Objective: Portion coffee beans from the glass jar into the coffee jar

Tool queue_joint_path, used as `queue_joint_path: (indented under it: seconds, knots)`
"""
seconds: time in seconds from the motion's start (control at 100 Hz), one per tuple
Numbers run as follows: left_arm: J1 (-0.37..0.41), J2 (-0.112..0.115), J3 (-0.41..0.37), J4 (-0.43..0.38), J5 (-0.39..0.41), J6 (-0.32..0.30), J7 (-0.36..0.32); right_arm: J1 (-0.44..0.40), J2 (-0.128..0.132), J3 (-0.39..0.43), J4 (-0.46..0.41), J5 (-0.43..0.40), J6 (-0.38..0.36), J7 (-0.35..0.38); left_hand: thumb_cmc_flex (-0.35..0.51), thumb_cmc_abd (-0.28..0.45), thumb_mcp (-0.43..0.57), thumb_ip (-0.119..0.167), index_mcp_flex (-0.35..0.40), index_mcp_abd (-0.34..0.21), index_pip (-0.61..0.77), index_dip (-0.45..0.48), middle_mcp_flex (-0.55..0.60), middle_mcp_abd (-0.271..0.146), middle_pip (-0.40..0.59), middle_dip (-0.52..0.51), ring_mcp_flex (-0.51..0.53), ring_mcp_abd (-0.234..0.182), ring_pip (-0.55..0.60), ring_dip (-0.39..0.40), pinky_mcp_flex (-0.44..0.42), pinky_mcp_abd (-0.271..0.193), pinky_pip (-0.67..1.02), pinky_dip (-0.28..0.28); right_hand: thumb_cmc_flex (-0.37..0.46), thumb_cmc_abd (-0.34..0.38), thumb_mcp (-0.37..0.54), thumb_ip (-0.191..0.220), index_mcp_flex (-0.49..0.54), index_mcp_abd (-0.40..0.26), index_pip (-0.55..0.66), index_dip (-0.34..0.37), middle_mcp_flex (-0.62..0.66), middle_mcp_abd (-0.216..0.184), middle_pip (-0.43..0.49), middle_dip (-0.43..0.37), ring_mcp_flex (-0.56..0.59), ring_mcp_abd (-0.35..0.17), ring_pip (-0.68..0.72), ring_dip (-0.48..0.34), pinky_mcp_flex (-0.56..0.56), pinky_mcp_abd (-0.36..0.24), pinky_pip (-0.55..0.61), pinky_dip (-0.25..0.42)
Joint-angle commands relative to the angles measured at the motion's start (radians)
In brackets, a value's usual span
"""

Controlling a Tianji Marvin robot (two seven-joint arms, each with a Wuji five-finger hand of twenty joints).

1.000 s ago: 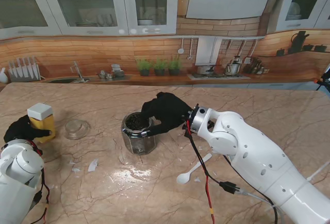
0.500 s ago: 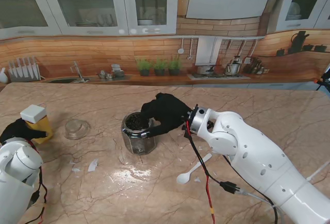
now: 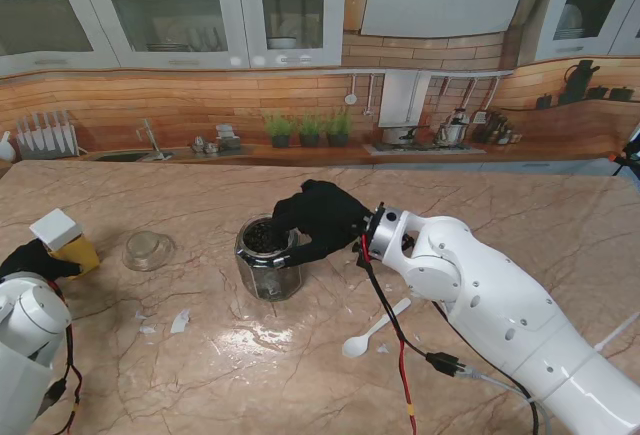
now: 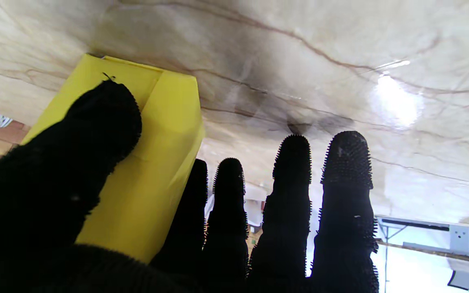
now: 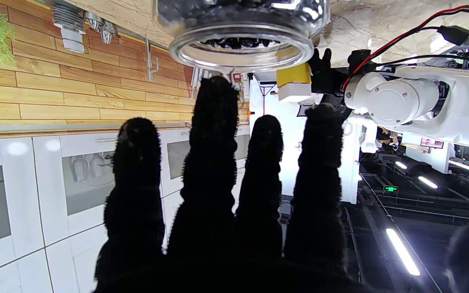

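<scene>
Glass jar [image 3: 268, 258] of beans at bench [image 3: 300, 375] centre, uncapped, its lid [image 3: 148, 250] lying at nine o'clock. Right robot hand [image 3: 318, 220] draped over the rim, grip uncertain. Yellow coffee jar [image 3: 65, 241] farther at nine o'clock, tilted, white cap on, clasped by left robot hand [image 3: 35, 259]. No beans moved yet; spoon [image 3: 375, 327] unused at five o'clock.

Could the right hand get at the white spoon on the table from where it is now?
Probably yes. The white spoon lies bare on the table beside the right forearm, nothing on it. But the right hand is at the glass jar and would have to pull back first.
</scene>
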Motion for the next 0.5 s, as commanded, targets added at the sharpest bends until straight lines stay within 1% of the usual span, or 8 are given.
queue_joint_path:
  seconds: [0.0,0.14,0.19,0.2,0.21,0.23,0.41,0.49]
  knots:
    - [0.018,-0.001,-0.001,0.007,0.0,0.0,0.0,0.0,-0.004,-0.001,-0.005,-0.004,-0.006,-0.004,0.046,0.028,0.081,0.064,0.004,0.026,-0.04,-0.019,-0.04,0.02,-0.015,-0.017,-0.023,0.028,-0.007,0.009,-0.013,0.03,0.0,0.027,0.016,-0.008,-0.003,0.027,0.019,-0.025,0.021,0.006,0.025,-0.016,0.026,0.012,0.009,-0.024,0.006,-0.004,-0.013,-0.002,-0.005,0.008]
    - [0.019,-0.003,-0.007,0.007,-0.002,-0.019,0.013,0.004,-0.004,-0.005,-0.003,-0.005,-0.008,-0.004,-0.003,-0.021,0.07,0.045,-0.023,0.043,-0.105,-0.052,-0.067,0.038,-0.023,-0.025,-0.039,0.054,-0.008,0.011,-0.029,0.05,0.001,0.042,0.017,-0.009,-0.003,0.028,0.021,-0.028,0.023,0.006,0.027,-0.017,0.027,0.012,0.009,-0.024,0.006,-0.004,-0.013,-0.003,-0.006,0.01]
    - [0.02,-0.003,-0.01,0.007,0.001,-0.026,0.016,0.004,-0.004,-0.006,-0.003,-0.005,-0.008,-0.004,-0.022,-0.03,0.064,0.04,-0.028,0.047,-0.113,-0.057,-0.07,0.039,-0.024,-0.025,-0.041,0.053,-0.008,0.011,-0.028,0.051,0.003,0.045,0.018,-0.011,-0.003,0.027,0.021,-0.028,0.023,0.006,0.027,-0.017,0.027,0.012,0.009,-0.024,0.006,-0.004,-0.013,-0.003,-0.006,0.01]
    - [0.021,-0.003,-0.011,0.006,0.001,-0.027,0.017,0.004,-0.004,-0.006,-0.003,-0.005,-0.008,-0.005,-0.024,-0.034,0.063,0.039,-0.03,0.048,-0.115,-0.058,-0.075,0.062,-0.026,-0.026,-0.042,0.054,-0.008,0.011,-0.029,0.052,0.003,0.045,0.019,-0.01,-0.002,0.028,0.022,-0.028,0.024,0.006,0.028,-0.017,0.027,0.012,0.009,-0.025,0.006,-0.004,-0.013,-0.003,-0.006,0.01]
    - [0.021,-0.004,-0.012,0.006,0.0,-0.028,0.018,0.004,-0.004,-0.006,-0.003,-0.005,-0.008,-0.005,-0.025,-0.037,0.063,0.038,-0.032,0.051,-0.119,-0.06,-0.078,0.075,-0.029,-0.027,-0.044,0.057,-0.009,0.011,-0.031,0.055,0.002,0.046,0.019,-0.011,-0.002,0.028,0.023,-0.028,0.024,0.006,0.028,-0.018,0.027,0.012,0.009,-0.025,0.006,-0.004,-0.013,-0.003,-0.006,0.01]
    - [0.022,-0.004,-0.013,0.005,-0.001,-0.031,0.021,0.004,-0.004,-0.006,-0.003,-0.005,-0.008,-0.004,-0.03,-0.042,0.062,0.037,-0.037,0.053,-0.126,-0.063,-0.082,0.084,-0.032,-0.029,-0.046,0.06,-0.01,0.011,-0.032,0.057,0.002,0.046,0.019,-0.012,-0.003,0.027,0.023,-0.028,0.024,0.006,0.028,-0.018,0.027,0.012,0.008,-0.024,0.006,-0.004,-0.013,-0.003,-0.006,0.01]
    - [0.031,-0.003,-0.026,-0.004,0.003,-0.05,0.02,0.009,-0.005,-0.01,0.001,-0.003,-0.011,-0.006,-0.112,-0.082,0.056,0.01,-0.092,0.082,-0.214,-0.11,-0.132,0.094,-0.045,-0.037,-0.075,0.089,-0.021,0.008,-0.06,0.078,-0.006,0.059,0.021,-0.014,-0.002,0.026,0.03,-0.036,0.028,0.007,0.034,-0.02,0.029,0.012,0.01,-0.024,0.007,-0.004,-0.013,-0.003,-0.006,0.012]
    - [0.033,-0.001,-0.03,-0.006,0.006,-0.056,0.016,0.011,-0.006,-0.013,0.003,-0.003,-0.011,-0.008,-0.135,-0.098,0.062,0.0,-0.098,0.083,-0.242,-0.126,-0.145,0.098,-0.048,-0.039,-0.083,0.1,-0.024,0.008,-0.067,0.086,-0.007,0.063,0.023,-0.015,-0.001,0.027,0.03,-0.035,0.029,0.007,0.035,-0.021,0.029,0.012,0.01,-0.024,0.007,-0.004,-0.013,-0.003,-0.006,0.012]
